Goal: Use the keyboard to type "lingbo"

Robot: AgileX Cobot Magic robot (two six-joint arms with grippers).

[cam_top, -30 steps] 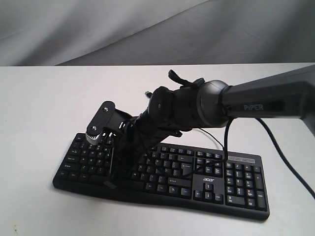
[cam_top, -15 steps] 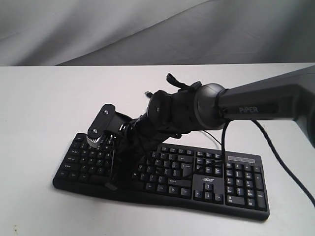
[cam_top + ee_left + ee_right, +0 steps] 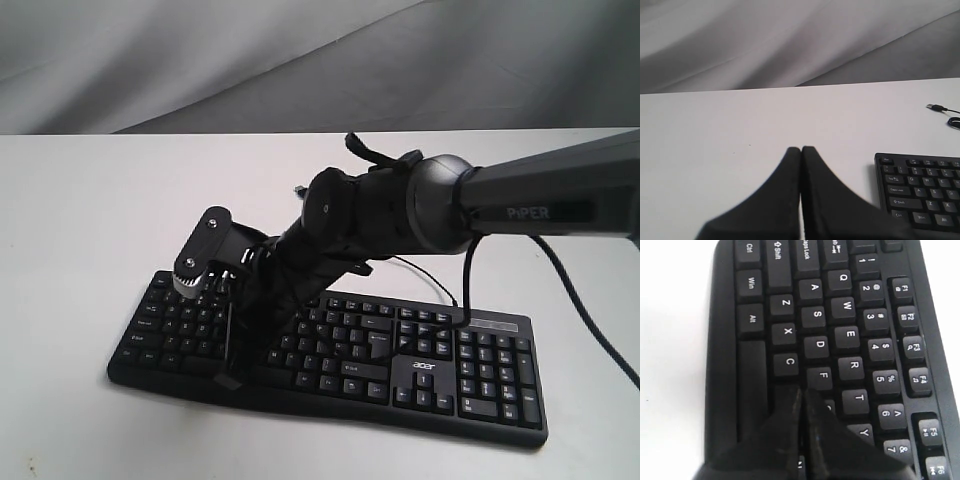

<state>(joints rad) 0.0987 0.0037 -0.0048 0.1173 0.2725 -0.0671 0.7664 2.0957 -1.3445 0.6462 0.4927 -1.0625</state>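
The black keyboard (image 3: 430, 375) with white legends and an "acer" logo lies on the white table (image 3: 90, 220). My right gripper (image 3: 228, 378) reaches across from the right and points down at the keyboard's left-middle keys, shut with nothing held. In the right wrist view the closed tips (image 3: 801, 391) sit just past the C key (image 3: 790, 361) and beside F (image 3: 823, 375), hiding the keys under them. My left gripper (image 3: 801, 149) is shut over bare table, to the side of the keyboard's (image 3: 920, 195) Esc and Ctrl end. The exterior view does not show it.
The keyboard's thin cable ends in a loose USB plug (image 3: 936, 107) on the table behind the keyboard, also visible as a USB plug (image 3: 298, 188) behind the arm. The right arm's own cable (image 3: 465, 270) hangs over the keyboard's middle. Grey cloth (image 3: 300, 60) backs the table.
The right arm's wrist swayed slightly left, then back right. Its shut fingertips stayed over the same left-middle keys, ending at about the same height.
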